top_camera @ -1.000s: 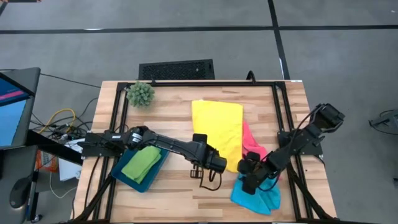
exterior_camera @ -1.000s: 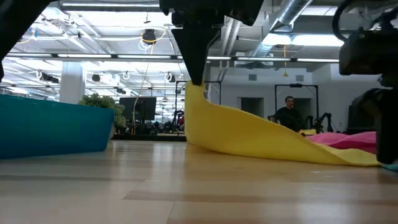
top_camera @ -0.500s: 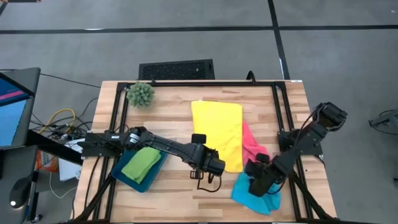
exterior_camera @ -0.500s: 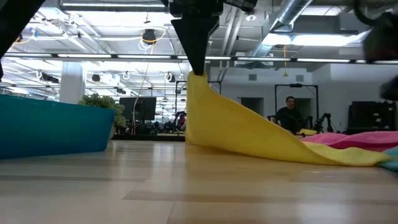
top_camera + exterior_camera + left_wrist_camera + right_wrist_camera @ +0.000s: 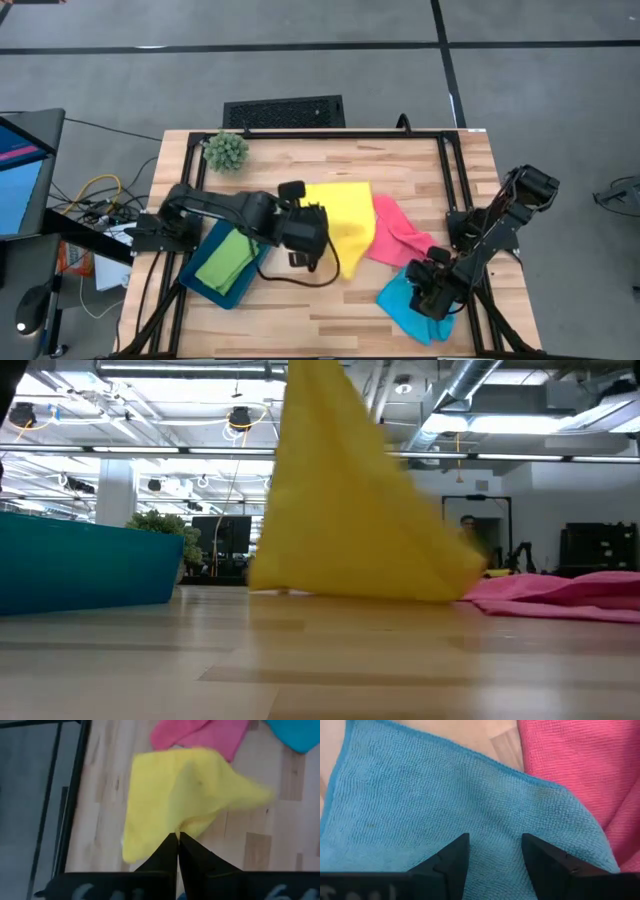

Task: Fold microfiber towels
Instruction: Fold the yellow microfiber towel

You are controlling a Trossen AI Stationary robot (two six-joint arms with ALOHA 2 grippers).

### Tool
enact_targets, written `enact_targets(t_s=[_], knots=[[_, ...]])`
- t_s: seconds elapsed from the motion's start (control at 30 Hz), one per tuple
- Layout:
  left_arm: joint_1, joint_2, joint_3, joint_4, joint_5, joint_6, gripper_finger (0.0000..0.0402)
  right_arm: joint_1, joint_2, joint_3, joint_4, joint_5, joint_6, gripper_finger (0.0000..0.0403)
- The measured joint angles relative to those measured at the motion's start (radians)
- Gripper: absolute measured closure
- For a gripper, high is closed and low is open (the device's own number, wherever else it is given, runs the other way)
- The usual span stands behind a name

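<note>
The yellow towel (image 5: 348, 222) hangs from my left gripper (image 5: 312, 243), which is shut on it at the table's middle. The towel rises like a tent in the low view (image 5: 345, 500). Its lower edge (image 5: 350, 596) rests on the wood. The pink towel (image 5: 395, 235) lies crumpled to its right. My right gripper (image 5: 432, 290) stands open over the light blue towel (image 5: 420, 810) near the front right. Whether its fingers touch the cloth, I cannot tell. A folded green towel (image 5: 228, 262) lies in the teal tray (image 5: 205, 245). My left gripper pinches the yellow towel between its two shut fingertips at a raised peak of the cloth (image 5: 178, 829). The fingers slant down from the table's left. The towel hangs below them in slack folds, with its lower part on the table.
A spiky green plant ball (image 5: 226, 150) sits at the far left corner. The teal tray (image 5: 90, 565) stands at the left. A black frame (image 5: 300, 135) runs around the tabletop. Bare wood lies along the near edge in the middle.
My left gripper has risen, still shut on the yellow towel. The towel, which lay mostly flat, is now drawn up into a tall peak and dragged left, baring more of the pink towel. My right gripper has shifted over the blue towel.
</note>
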Motion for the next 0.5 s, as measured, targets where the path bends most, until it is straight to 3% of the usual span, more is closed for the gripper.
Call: enact_targets(t_s=[0.1,0.33,0.5], knots=[[-0.005,0.008,-0.044,0.003,0.016,-0.015,0.0401,-0.004,-0.009,0.000,0.044,0.001,-0.002,0.0201],[-0.026,0.012,-0.318,0.018,0.039,-0.115,0.0401,-0.047,-0.071,0.000,0.219,0.089,-0.081,0.0202],[-0.034,0.011,-0.454,0.073,0.083,-0.147,0.0401,-0.174,-0.120,0.000,0.253,0.201,-0.165,0.0209]])
